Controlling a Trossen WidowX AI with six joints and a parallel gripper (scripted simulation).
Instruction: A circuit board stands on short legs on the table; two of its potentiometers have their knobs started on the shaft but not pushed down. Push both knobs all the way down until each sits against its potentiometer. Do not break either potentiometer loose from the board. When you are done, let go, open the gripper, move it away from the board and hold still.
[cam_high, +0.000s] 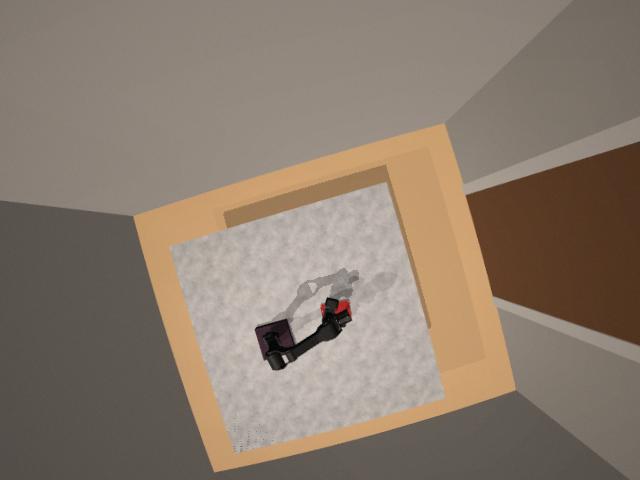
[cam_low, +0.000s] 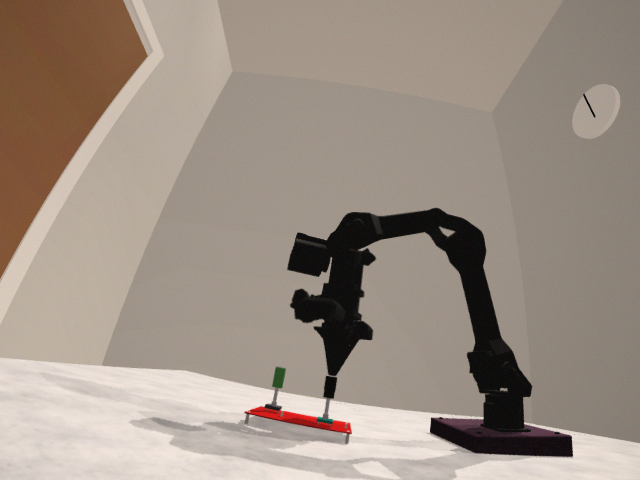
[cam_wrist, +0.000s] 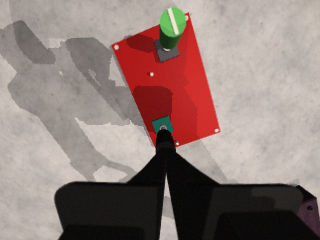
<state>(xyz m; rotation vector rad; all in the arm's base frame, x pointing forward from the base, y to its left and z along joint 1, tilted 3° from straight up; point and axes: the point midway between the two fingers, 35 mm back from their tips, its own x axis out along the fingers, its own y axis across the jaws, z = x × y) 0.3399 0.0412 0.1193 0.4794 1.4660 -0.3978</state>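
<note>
Item one, the black parallel-jaw claw (cam_low: 332, 373) (cam_wrist: 165, 152): clenched on nothing, its tips together and pointing down; hidden under the arm from above. Item two, a black cylindrical knob (cam_low: 329, 386) (cam_wrist: 163, 137): directly below the tips, very near, contact uncertain; high on its thin grey shaft, unseated. Item three, a flat teal square potentiometer (cam_low: 325, 420) (cam_wrist: 157, 123): at the foot of that shaft, apart from its knob. Item four, a rectangular red circuit board (cam_high: 343, 305) (cam_low: 302, 419) (cam_wrist: 200, 100): standing on short legs on the pale mottled desk (cam_high: 289, 248) (cam_low: 62, 413) (cam_wrist: 260, 60). Item five, a green cylindrical knob with a white stripe (cam_low: 278, 377) (cam_wrist: 172, 27): at the board's other end, likewise raised above its dark grey square potentiometer (cam_low: 272, 407) (cam_wrist: 171, 55). Step in hand, as judged: lining up for the black knob's press. Next move: a straight, centred descent with the claw kept closed, stopping once knob meets potentiometer; sideways load could wrench the part loose. The green knob's press remains due.
</note>
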